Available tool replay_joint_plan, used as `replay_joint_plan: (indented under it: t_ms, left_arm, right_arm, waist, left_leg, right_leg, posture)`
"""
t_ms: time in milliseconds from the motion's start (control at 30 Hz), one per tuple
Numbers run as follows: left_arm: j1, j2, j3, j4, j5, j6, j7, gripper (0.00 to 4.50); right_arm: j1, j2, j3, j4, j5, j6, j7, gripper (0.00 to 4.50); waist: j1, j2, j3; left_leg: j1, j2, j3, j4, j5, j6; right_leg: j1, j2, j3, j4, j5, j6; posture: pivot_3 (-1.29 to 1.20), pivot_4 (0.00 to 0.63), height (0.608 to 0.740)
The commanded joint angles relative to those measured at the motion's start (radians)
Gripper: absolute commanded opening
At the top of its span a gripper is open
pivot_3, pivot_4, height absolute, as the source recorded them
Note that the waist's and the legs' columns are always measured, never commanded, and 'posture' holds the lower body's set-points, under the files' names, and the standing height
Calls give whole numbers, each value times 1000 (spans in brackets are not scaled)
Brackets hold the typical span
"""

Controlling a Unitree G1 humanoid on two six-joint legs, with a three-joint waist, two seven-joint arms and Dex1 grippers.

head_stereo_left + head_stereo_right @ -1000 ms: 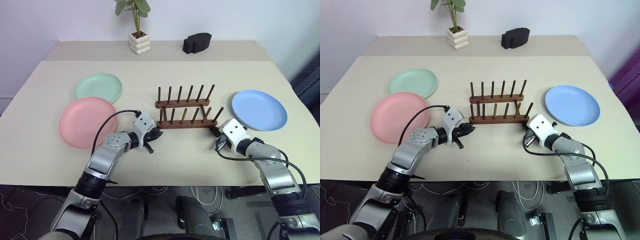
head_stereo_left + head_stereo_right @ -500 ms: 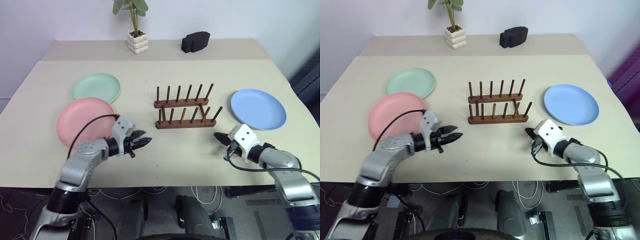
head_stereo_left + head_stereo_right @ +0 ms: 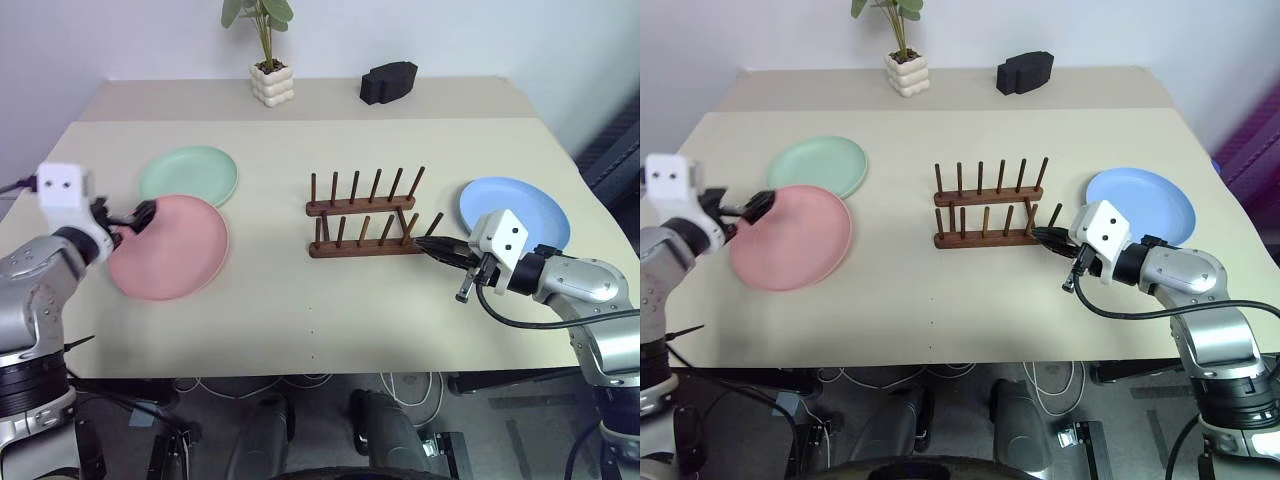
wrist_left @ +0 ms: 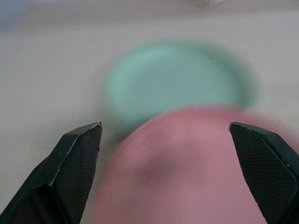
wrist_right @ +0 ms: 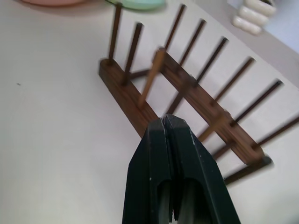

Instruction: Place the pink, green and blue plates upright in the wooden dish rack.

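Left gripper [image 3: 138, 214] spread wide at pink plate [image 3: 168, 247] edge — contact unclear; right gripper [image 3: 428, 243] clenched, empty, beside rack [image 3: 366, 218].

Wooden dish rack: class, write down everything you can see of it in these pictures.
The wooden dish rack is dark reddish-brown, with two parallel base rails, each carrying a row of slim upright pegs, some leaning slightly. It stands empty near the middle of the table, no plate in it. The shut right gripper points at its right end, close by; contact cannot be told.
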Motion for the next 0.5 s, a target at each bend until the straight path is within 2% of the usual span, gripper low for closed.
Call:
replay_joint_plan:
  t_ms: [33,300,400,500]
  left_arm:
    - [26,13,78,-25,0,81,51,4481]
    - [79,-57,90,-8,-42,166,57,4481]
    - [77,-85,83,15,-58,176,49,3669]
    - [88,-94,83,22,-57,161,49,2166]
  right_arm:
    - [-40,-21,-3,-44,45,19,39,0]
    - [-52,-12,37,-75,47,37,61,0]
    - [-48,-7,46,-84,44,33,51,0]
    - [-45,-4,47,-87,41,32,43,0]
  waist:
    - [2,-1,1]
    - [6,-2,0]
    - [3,-2,0]
    - [3,-2,0]
  left_leg:
    - [0,0,0,0,0,0]
    - [0,0,-1,1,0,0]
    - [-1,0,-1,0,0,0]
    - [-1,0,-1,0,0,0]
  right_leg:
    - [0,0,0,0,0,0]
    - [0,-1,0,-1,0,-1]
    - [0,-1,0,0,0,-1]
    - [-1,-1,0,0,0,-1]
  posture:
    - [0,150,736]
    - [0,150,736]
    - [0,150,736]
    - [0,150,736]
